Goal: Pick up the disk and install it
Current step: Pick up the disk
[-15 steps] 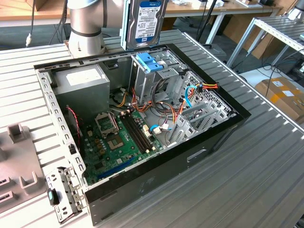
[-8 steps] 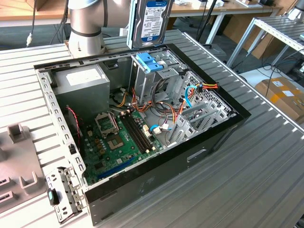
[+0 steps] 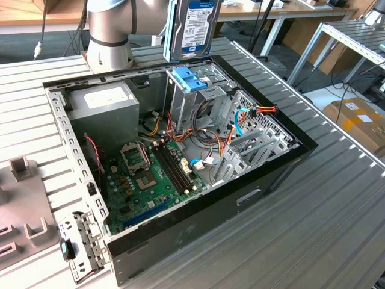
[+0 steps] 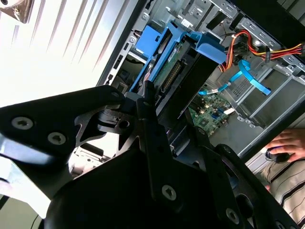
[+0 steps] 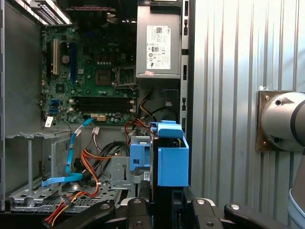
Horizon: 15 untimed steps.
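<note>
The disk (image 3: pixel 194 27) hangs upright above the open computer case (image 3: pixel 240 192), its white label with a blue band facing the exterior camera. It hovers just over the drive cage (image 3: pixel 201 105) and that cage's blue bracket (image 3: pixel 188 78). In both wrist views my gripper (image 4: pixel 174 114) (image 5: pixel 167 206) is shut on the disk (image 4: pixel 178 71), black fingers (image 4: pixel 148 102) on either flat side. The disk's blue side rail (image 5: pixel 171 160) points down toward the case.
Inside the case lie a grey power-supply box (image 3: pixel 102 111), a green motherboard (image 3: pixel 150 174) and orange and blue cables (image 3: pixel 243 117). The arm's base (image 3: pixel 111 30) stands behind the case. A grey fixture (image 3: pixel 24 198) sits at the exterior view's left. A person's hand (image 4: pixel 286 143) rests beyond the case.
</note>
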Each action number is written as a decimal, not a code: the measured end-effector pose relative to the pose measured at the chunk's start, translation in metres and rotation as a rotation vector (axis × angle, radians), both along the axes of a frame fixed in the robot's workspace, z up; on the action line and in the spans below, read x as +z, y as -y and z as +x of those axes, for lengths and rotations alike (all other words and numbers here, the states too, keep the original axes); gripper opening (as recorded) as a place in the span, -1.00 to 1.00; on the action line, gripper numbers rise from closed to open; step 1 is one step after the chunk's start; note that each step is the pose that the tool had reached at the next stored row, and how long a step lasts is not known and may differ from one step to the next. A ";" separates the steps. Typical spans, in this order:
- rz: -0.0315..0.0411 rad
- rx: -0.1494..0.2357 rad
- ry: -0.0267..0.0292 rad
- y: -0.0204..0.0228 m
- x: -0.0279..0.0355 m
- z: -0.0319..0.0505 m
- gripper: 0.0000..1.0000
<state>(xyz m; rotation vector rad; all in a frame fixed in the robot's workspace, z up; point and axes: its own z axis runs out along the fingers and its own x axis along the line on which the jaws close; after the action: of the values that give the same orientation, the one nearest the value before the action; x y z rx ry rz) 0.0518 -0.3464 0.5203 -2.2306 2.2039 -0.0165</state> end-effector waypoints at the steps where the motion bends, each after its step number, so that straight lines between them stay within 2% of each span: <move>1: -0.0001 0.000 0.0000 0.0000 0.0000 0.0002 -0.30; 6: 0.0000 0.000 0.0000 0.0002 0.0000 0.0003 -0.30; 9: -0.0001 0.000 0.0000 0.0036 0.0000 0.0003 -0.30; 13: -0.0001 0.000 0.0000 0.0112 0.0000 0.0003 -0.30; 15: -0.0001 0.000 0.0000 0.0181 0.0000 0.0003 -0.30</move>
<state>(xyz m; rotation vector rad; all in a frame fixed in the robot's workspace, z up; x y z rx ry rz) 0.0521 -0.3645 0.5203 -2.2307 2.2038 -0.0166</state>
